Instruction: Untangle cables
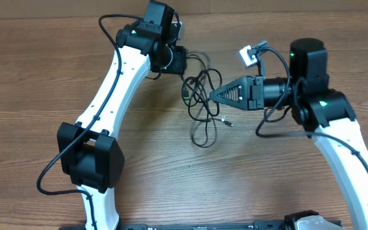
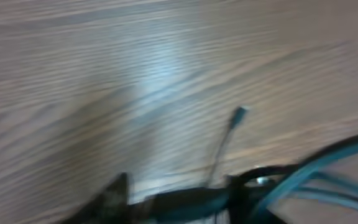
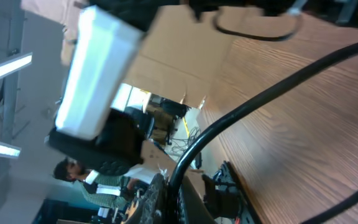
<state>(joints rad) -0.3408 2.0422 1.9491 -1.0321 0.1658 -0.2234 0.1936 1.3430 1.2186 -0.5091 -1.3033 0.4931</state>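
The right gripper (image 1: pixel 211 96) is pressing its jaws fully together. Its pointed tip is sitting in the cables (image 1: pixel 200 102), where it is apparently pinching a strand on the right side of the tangle. In the right wrist view a black cord (image 3: pixel 260 99) is running up from the fingers at the bottom edge and crossing the wooden table (image 3: pixel 328 137) towards the upper right. The left gripper (image 1: pixel 179 62) is hovering at the far edge of the same tangle, mostly hidden under its own black wrist block. Its camera is giving only a blurred picture, so I cannot tell how wide its jaws are standing or whether they are holding anything. That blurred view is showing one thin strand ending in a small plug (image 2: pixel 239 114), hanging above the wood just beyond dark shapes along the bottom edge. The cables are hanging as one loose bundle of black loops above the middle of the table, between the two grippers. Some loops are trailing towards the near side, and a small metallic plug end (image 1: pixel 229 122) is pointing out to the right, below the right gripper. The left arm (image 1: pixel 117 76) is reaching in from the near left, and the right arm (image 1: pixel 340 150) is bending in from the near right.
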